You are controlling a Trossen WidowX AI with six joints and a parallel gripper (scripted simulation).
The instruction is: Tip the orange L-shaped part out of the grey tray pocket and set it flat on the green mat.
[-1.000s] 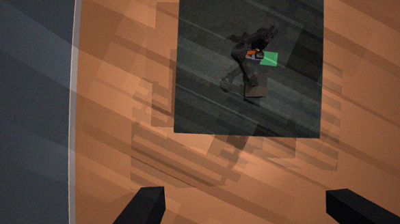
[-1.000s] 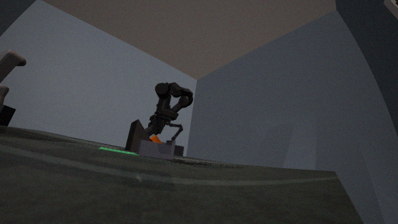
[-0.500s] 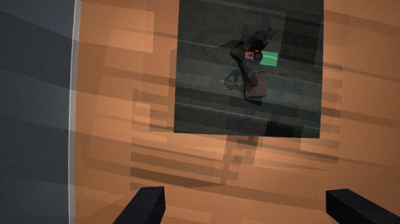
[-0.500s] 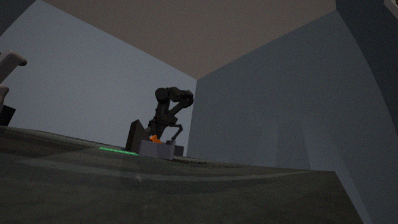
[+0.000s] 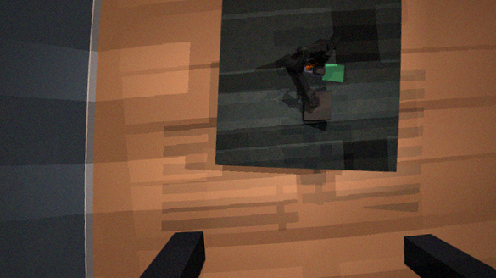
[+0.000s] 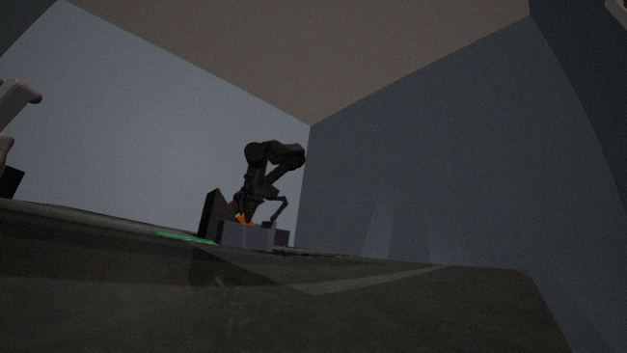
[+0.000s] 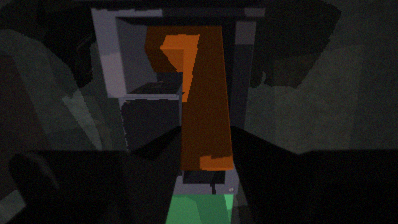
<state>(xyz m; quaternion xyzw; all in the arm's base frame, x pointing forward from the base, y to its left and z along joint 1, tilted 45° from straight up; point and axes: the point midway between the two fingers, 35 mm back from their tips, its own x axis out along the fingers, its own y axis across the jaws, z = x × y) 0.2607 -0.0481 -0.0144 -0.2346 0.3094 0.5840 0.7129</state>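
The orange part (image 5: 309, 68) (image 6: 244, 222) (image 7: 207, 110) is tilted in the grey tray (image 6: 251, 237) (image 7: 107, 65). Its L-shaped end is low in the pocket, at the top of the wrist view; its straight end stands raised above the rim, on the side toward the green mat (image 5: 336, 72) (image 6: 185, 237) (image 7: 192, 210). My gripper (image 7: 206, 132) is shut on the straight arm of the part, with one dark finger against each long side. The fingertips themselves are dark and hard to make out. In the top view the arm hides much of the tray.
A brown block (image 5: 322, 111) is near the arm's foot in the top view. In the exterior view a tall dark brown slab (image 6: 211, 214) stands behind the tray's left end, and a low dark box (image 6: 282, 237) is at its right. The mat lies close beside the tray.
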